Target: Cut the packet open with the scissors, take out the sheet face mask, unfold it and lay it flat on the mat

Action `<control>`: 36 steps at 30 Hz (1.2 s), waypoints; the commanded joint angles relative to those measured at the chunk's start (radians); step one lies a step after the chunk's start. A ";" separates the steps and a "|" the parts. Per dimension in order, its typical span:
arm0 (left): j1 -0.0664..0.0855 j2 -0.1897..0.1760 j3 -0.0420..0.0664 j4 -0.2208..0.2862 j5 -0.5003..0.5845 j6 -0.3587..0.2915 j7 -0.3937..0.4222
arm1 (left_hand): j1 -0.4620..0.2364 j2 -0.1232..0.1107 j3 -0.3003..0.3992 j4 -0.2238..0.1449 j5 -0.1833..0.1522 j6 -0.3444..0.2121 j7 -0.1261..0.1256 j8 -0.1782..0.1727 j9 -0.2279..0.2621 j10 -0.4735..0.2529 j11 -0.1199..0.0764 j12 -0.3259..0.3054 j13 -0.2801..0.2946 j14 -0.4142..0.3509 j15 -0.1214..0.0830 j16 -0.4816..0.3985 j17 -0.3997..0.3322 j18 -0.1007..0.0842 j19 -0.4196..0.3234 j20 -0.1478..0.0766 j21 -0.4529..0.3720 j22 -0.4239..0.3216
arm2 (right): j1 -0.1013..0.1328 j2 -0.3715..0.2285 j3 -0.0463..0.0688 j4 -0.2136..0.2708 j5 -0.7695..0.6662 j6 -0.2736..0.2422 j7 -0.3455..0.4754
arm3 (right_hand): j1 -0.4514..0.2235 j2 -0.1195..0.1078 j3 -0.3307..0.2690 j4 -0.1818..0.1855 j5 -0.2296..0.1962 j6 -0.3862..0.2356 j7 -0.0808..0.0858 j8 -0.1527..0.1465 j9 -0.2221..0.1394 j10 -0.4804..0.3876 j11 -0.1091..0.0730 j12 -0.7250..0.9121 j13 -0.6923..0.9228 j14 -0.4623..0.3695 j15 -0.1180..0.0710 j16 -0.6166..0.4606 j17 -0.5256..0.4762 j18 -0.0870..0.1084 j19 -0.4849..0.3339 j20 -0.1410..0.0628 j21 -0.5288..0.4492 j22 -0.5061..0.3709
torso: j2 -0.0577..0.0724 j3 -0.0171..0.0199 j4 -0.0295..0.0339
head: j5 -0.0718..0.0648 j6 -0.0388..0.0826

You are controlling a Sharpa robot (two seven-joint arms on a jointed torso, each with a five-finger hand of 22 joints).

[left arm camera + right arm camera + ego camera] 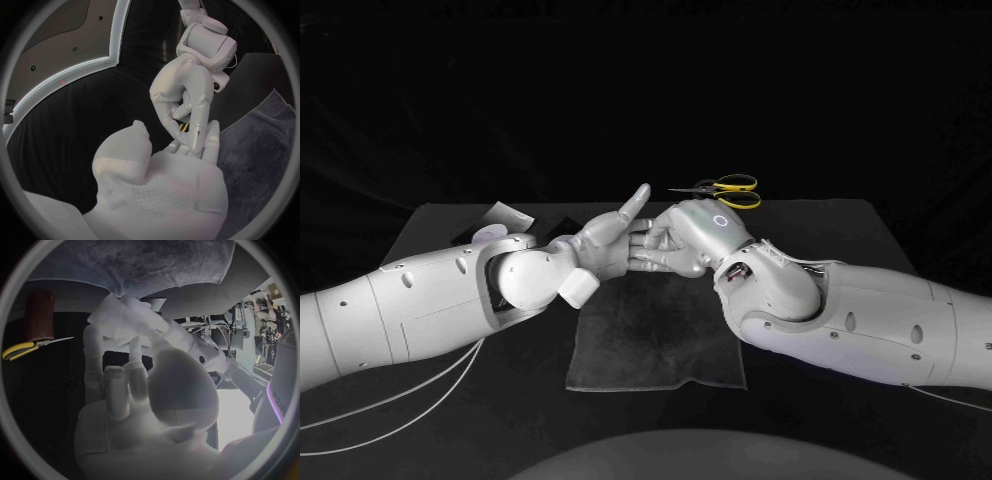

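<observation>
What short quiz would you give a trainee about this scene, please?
1. True or false: neither hand holds the scissors.
2. Choose one. Where do the left hand and the right hand meet?
A. by the far end of the mat
B. directly over the yellow handles
C. beyond the table's left edge
3. Fill the gap: the handles of the scissors are ___ in colour.

Key: 1 true; 2 A; 3 yellow.
</observation>
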 commanded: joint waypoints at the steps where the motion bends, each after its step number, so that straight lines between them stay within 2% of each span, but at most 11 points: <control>1: 0.002 0.003 0.002 0.004 -0.009 0.012 0.005 | 0.009 -0.001 -0.004 -0.001 0.000 0.006 0.064 0.000 0.001 -0.006 0.001 -0.004 -0.001 -0.007 0.002 -0.004 -0.001 0.010 -0.005 0.001 -0.004 -0.002 | 0.000 0.003 0.000 -0.002 -0.034 0.054 -0.028 | 0.029 -0.002 0.001 -0.002 -0.003 -0.011 0.000 0.004 0.008 0.066 -0.008 -0.005 0.140 0.092 -0.005 -0.004 0.194 0.019 -0.001 0.003 -0.006 0.000 | 0.000 0.0005 0.0005 | 0.000 0.001; 5: 0.002 0.003 0.002 0.004 -0.009 0.012 0.004 | 0.009 -0.001 -0.004 -0.001 0.000 0.006 0.064 0.000 0.001 -0.006 0.001 -0.004 -0.001 -0.007 0.002 -0.004 -0.001 0.010 -0.005 0.001 -0.004 -0.002 | 0.000 0.002 0.000 0.002 -0.037 0.062 -0.024 | 0.102 -0.005 0.031 -0.008 0.015 -0.016 -0.004 0.002 0.027 0.066 -0.011 -0.006 0.141 0.092 -0.008 -0.003 0.197 0.019 0.000 0.004 -0.010 0.003 | 0.000 0.0001 0.0000 | 0.001 0.001; 9: 0.002 0.002 0.002 0.004 -0.010 0.012 0.004 | 0.010 -0.001 -0.005 -0.001 0.000 0.007 0.064 0.001 0.002 -0.005 0.001 -0.003 -0.001 -0.008 0.002 -0.004 -0.001 0.010 -0.005 0.001 -0.004 -0.002 | 0.000 -0.002 0.000 0.008 -0.039 0.065 -0.016 | 0.199 -0.015 0.117 -0.023 0.071 -0.019 -0.009 -0.006 0.041 0.065 -0.016 -0.008 0.142 0.092 -0.015 -0.003 0.197 0.018 0.002 0.002 -0.011 0.007 | 0.000 0.0004 0.0000 | 0.002 0.000; 11: 0.002 0.002 0.002 0.004 -0.010 0.011 0.003 | 0.010 -0.001 -0.005 -0.001 0.000 0.007 0.064 0.001 0.002 -0.005 0.001 -0.003 -0.001 -0.008 0.002 -0.004 -0.001 0.010 -0.005 0.001 -0.004 -0.002 | 0.000 -0.004 0.000 0.011 -0.039 0.065 -0.012 | 0.235 -0.036 0.209 -0.027 0.083 -0.015 -0.011 -0.013 0.052 0.065 -0.018 -0.011 0.142 0.093 -0.015 -0.003 0.198 0.018 0.002 0.000 -0.013 0.013 | 0.000 0.0002 0.0000 | 0.003 0.001; 12: 0.002 0.002 0.002 0.003 -0.010 0.011 0.003 | 0.010 -0.001 -0.005 -0.001 0.000 0.007 0.064 0.001 0.002 -0.005 0.001 -0.003 -0.001 -0.008 0.002 -0.004 -0.001 0.010 -0.005 0.001 -0.004 -0.002 | 0.000 -0.004 0.000 0.011 -0.039 0.065 -0.011 | 0.244 -0.039 0.224 -0.032 0.097 -0.016 -0.012 -0.014 0.054 0.065 -0.019 -0.011 0.142 0.093 -0.016 -0.003 0.199 0.018 0.003 -0.001 -0.012 0.015 | 0.000 0.0006 0.0000 | 0.003 0.002; 14: 0.002 0.002 0.002 0.003 -0.010 0.011 0.003 | 0.010 -0.001 -0.005 -0.001 0.000 0.007 0.064 0.001 0.002 -0.005 0.001 -0.003 -0.001 -0.008 0.002 -0.004 -0.001 0.010 -0.005 0.001 -0.004 -0.002 | 0.000 -0.006 0.000 0.013 -0.039 0.065 -0.008 | 0.244 -0.055 0.266 -0.037 0.127 -0.015 -0.012 -0.015 0.062 0.065 -0.019 -0.011 0.143 0.093 -0.016 -0.003 0.199 0.018 0.003 -0.002 -0.011 0.019 | 0.000 0.0004 0.0001 | 0.003 0.002; 18: 0.002 0.001 0.002 0.003 -0.010 0.012 0.003 | 0.010 -0.001 -0.005 -0.001 0.000 0.007 0.064 0.001 0.002 -0.005 0.001 -0.003 -0.001 -0.008 0.002 -0.004 -0.001 0.010 -0.005 0.001 -0.004 -0.002 | 0.000 -0.009 0.000 0.016 -0.037 0.062 -0.003 | 0.193 -0.099 0.423 -0.089 0.185 -0.029 -0.003 -0.002 0.119 0.067 -0.012 -0.014 0.143 0.093 -0.010 -0.002 0.202 0.017 0.003 -0.009 -0.001 0.044 | 0.000 0.0006 0.0000 | 0.003 0.001; 22: 0.002 0.001 0.002 0.003 -0.010 0.011 0.002 | 0.010 -0.001 -0.005 -0.001 0.000 0.007 0.064 0.001 0.002 -0.005 0.001 -0.003 -0.001 -0.008 0.002 -0.004 -0.001 0.010 -0.005 0.001 -0.004 -0.002 | 0.000 -0.012 0.000 0.017 -0.035 0.057 0.000 | 0.142 -0.102 0.501 -0.136 0.225 -0.048 0.003 0.012 0.164 0.069 -0.008 -0.016 0.144 0.094 -0.006 -0.002 0.203 0.017 0.001 -0.013 0.006 0.061 | 0.001 0.0009 -0.0002 | 0.002 0.002; 27: 0.002 0.000 0.002 0.004 -0.010 0.013 0.001 | 0.011 0.000 -0.006 -0.001 0.000 0.008 0.065 0.001 0.002 -0.005 0.001 -0.003 -0.001 -0.008 0.002 -0.004 -0.001 0.010 -0.004 0.001 -0.004 -0.002 | 0.000 -0.016 0.000 0.016 -0.031 0.047 0.004 | 0.112 -0.088 0.579 -0.181 0.221 -0.055 0.011 0.015 0.189 0.070 -0.004 -0.014 0.146 0.094 -0.003 -0.001 0.206 0.017 0.000 -0.020 0.018 0.080 | 0.000 0.0006 -0.0002 | 0.002 0.001; 31: 0.002 -0.001 0.002 0.004 -0.010 0.012 0.000 | 0.011 0.000 -0.006 -0.001 0.000 0.008 0.065 0.001 0.002 -0.005 0.001 -0.003 -0.001 -0.008 0.002 -0.004 -0.001 0.010 -0.004 0.001 -0.004 -0.002 | 0.000 -0.023 0.000 0.020 -0.028 0.028 0.011 | 0.067 -0.064 0.695 -0.251 0.163 -0.040 0.013 0.005 0.199 0.074 -0.002 -0.004 0.153 0.096 -0.002 0.002 0.213 0.014 -0.001 -0.029 0.055 0.124 | 0.000 0.0006 0.0008 | 0.001 0.001; 36: 0.002 -0.002 0.002 0.003 -0.010 0.013 -0.001 | 0.011 0.000 -0.006 -0.001 0.000 0.008 0.065 0.001 0.002 -0.005 0.001 -0.003 -0.001 -0.008 0.002 -0.004 -0.001 0.010 -0.004 0.001 -0.004 -0.002 | 0.000 -0.035 0.000 0.028 -0.025 -0.010 0.024 | 0.030 -0.040 0.748 -0.301 0.080 -0.026 0.009 -0.001 0.208 0.079 -0.005 0.019 0.167 0.099 -0.004 0.008 0.226 0.009 0.008 -0.032 0.093 0.163 | 0.000 0.0002 0.0001 | 0.001 0.002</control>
